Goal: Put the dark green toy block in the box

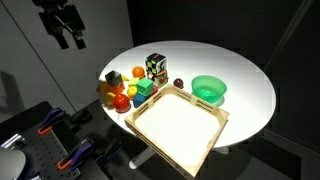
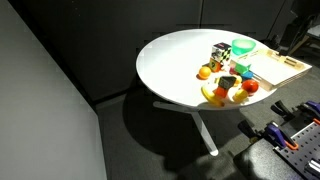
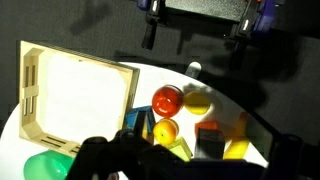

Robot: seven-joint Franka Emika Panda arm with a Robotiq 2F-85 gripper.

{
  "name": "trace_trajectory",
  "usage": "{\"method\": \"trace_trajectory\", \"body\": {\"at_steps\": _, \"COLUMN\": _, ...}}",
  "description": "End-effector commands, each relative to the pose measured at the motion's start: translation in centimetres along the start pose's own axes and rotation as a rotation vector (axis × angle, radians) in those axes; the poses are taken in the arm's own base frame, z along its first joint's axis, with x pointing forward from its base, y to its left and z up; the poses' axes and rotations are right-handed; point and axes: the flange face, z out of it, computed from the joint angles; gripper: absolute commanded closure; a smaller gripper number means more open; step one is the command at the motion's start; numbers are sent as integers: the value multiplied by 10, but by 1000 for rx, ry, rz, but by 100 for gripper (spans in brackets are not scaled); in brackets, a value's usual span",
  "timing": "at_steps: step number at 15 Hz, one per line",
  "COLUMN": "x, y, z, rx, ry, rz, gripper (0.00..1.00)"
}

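Note:
The dark green toy block [image 3: 206,143] sits in a pile of toys on the round white table, between an orange ball [image 3: 165,130] and a yellow piece [image 3: 238,148]. It shows as a dark cube in an exterior view [image 2: 228,82]. The box, a shallow light-wood tray [image 1: 205,104], lies beside the pile and appears empty; it also shows in the wrist view [image 3: 30,95] and in an exterior view [image 2: 292,70]. My gripper [image 1: 68,40] hangs high above the table, off to the side of the pile, open and empty. Its fingers show as dark blurs in the wrist view [image 3: 190,162].
A round bright green bowl [image 1: 209,89] and a checkered cube [image 1: 155,68] stand near the tray. A red ball [image 3: 167,100], a blue block [image 3: 135,120] and a light green piece [image 3: 180,150] crowd the pile. Clamps sit on a bench below the table [image 1: 60,150].

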Motion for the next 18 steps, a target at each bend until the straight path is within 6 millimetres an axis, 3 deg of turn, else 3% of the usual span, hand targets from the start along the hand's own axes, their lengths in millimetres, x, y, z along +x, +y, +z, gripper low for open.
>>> {"method": "trace_trajectory", "body": {"at_steps": 1, "x": 1, "y": 4, "z": -1, "rx": -47, "ry": 50, "rz": 8, "gripper": 0}}
{"method": "trace_trajectory", "body": {"at_steps": 18, "x": 9, "y": -14, "z": -6, "rx": 232, "ry": 172, "rz": -140, "gripper": 0}}
